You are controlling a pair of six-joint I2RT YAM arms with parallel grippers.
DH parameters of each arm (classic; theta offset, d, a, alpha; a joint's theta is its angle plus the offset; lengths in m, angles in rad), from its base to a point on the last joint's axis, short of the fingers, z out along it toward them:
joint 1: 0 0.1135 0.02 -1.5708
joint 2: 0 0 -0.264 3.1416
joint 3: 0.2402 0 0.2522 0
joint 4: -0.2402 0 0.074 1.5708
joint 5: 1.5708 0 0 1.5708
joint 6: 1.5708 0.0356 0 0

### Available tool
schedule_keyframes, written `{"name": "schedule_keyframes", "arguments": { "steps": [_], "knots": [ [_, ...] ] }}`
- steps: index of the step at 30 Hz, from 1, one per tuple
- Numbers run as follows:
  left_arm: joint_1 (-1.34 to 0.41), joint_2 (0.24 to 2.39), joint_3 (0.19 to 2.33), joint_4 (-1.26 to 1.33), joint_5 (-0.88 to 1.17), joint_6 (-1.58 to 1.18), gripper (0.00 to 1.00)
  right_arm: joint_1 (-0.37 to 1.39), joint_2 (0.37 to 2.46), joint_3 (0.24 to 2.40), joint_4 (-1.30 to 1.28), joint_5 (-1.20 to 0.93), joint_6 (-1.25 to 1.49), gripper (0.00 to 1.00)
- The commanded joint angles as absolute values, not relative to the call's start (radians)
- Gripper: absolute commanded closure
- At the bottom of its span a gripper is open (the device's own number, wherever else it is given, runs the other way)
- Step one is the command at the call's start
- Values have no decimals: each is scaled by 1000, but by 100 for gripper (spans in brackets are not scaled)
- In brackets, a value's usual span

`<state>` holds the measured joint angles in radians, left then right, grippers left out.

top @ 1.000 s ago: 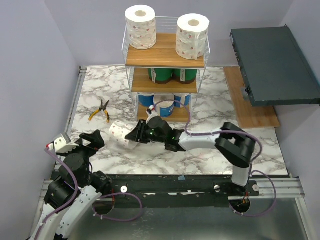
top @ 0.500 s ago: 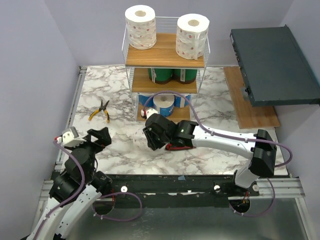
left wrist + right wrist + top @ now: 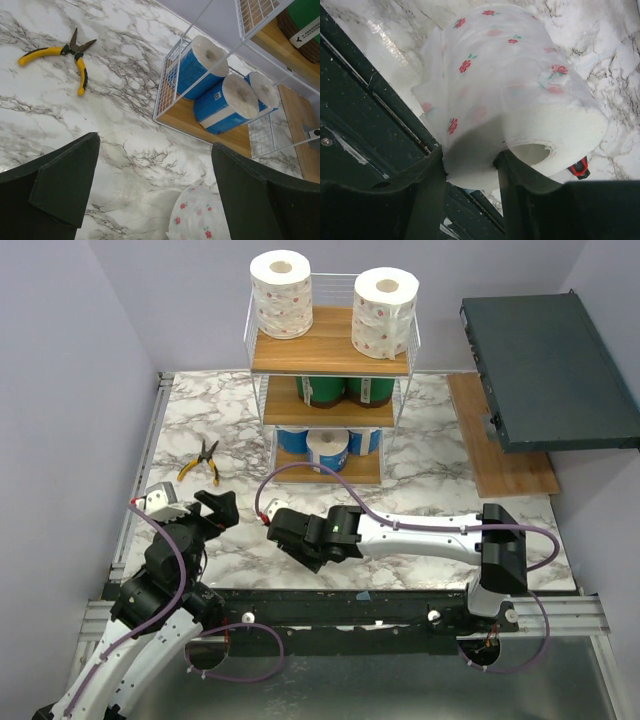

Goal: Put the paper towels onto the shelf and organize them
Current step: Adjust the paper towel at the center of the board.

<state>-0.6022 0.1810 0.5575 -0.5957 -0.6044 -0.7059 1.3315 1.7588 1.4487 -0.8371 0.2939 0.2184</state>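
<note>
Rose-dotted roll [image 3: 510, 95] near stocked shelf [image 3: 330, 352]

Glossy marble-look table [image 3: 432, 422], soft paper roll [image 3: 510, 90]

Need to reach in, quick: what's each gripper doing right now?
Left gripper: jaws wide open, holding nothing.
Right gripper: jaws closed on the wall of a white flowered paper towel roll.
</note>
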Motion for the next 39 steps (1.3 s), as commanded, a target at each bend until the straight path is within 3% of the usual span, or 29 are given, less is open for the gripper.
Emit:
{"name": "schedule_keyframes", "arguments": {
  "steps": [1,7,12,17,19,26,32,39],
  "knots": [
    [-598,183,543,-568,-569,-712,2,1346,1779,1460,-852,323,216,47],
    [-598,184,536,-567,-564,-712,2,1347,1716,1480,-818,350,258,27],
    [-598,180,527,-566,-554,-717,2,1346,1606,1437,-683,426,304,26],
    [-598,175,527,-565,-548,-716,2,1347,1416,1239,-385,357,196,25],
    [-597,172,526,-565,-549,-716,2,1344,1416,1244,-411,376,191,24],
    [-596,158,512,-560,-545,-724,2,1342,1493,1296,-400,304,184,26],
    [-597,132,510,-577,-550,-729,2,1326,1632,1383,-426,209,187,41],
    [-597,100,502,-603,-555,-732,2,1284,1709,1419,-415,148,178,40]
  ]
}}
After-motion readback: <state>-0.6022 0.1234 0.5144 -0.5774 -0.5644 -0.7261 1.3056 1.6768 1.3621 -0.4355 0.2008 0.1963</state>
